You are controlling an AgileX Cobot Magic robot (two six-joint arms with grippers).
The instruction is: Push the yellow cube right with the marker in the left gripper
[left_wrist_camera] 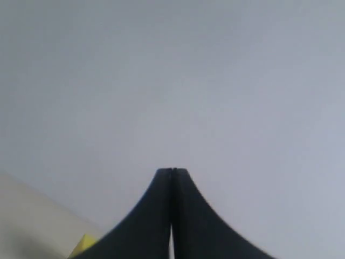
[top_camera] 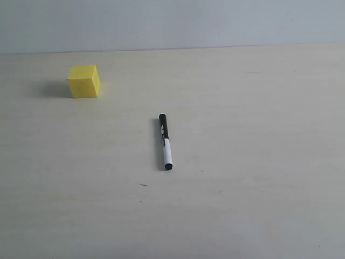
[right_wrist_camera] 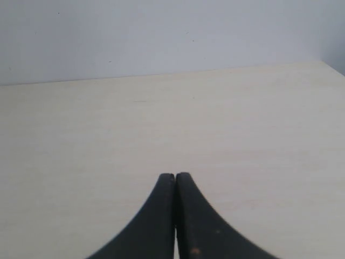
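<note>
The marker (top_camera: 165,142) lies flat on the table (top_camera: 259,162), its long axis running near to far and its black cap pointing away. It is well apart from the yellow cube (top_camera: 84,81) at far left. The left gripper (left_wrist_camera: 172,171) and right gripper (right_wrist_camera: 175,175) have their fingers pressed together, holding nothing.

Bright yellow cube (top_camera: 84,81) sat flat, black-and-white marker (top_camera: 165,142) lay flat well right of the cube and nearer the camera, left gripper (left_wrist_camera: 172,171) pressed closed, cube's corner beside it.

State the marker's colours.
Marker: black cap half, white barrel, black end; clearest in the exterior view.
</note>
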